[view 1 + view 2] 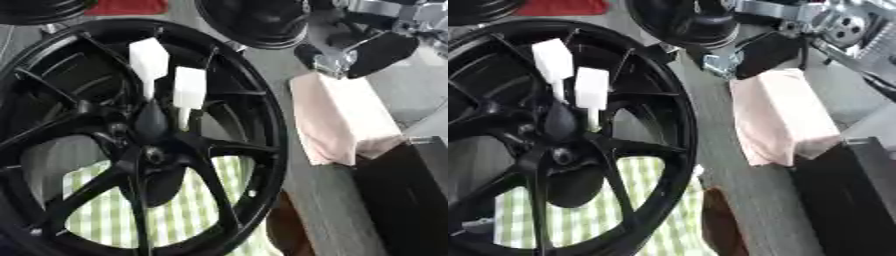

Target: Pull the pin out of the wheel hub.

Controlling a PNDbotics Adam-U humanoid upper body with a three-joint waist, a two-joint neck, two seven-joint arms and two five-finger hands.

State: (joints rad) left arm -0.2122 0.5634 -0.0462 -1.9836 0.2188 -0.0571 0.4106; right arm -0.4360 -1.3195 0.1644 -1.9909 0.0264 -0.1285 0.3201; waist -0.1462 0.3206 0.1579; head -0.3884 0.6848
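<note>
A black spoked wheel (254, 125) fills the left of both views, its hub (154, 155) near the middle. Two white pins with blocky heads stand in the hub area side by side: one pin (148, 59) further back, the other pin (190, 88) just right of it, thin shafts running down toward the hub. My right arm comes in from the upper right, and its black hand (379, 53) hovers beyond the rim, well away from the pins. How its fingers stand is hidden. My left hand does not show.
A green-and-white checked cloth (188, 210) lies under the wheel. A pink folded pad (339, 117) sits right of the rim, with a dark box (411, 195) below it. A second black wheel (254, 20) and a red object (127, 6) lie at the back.
</note>
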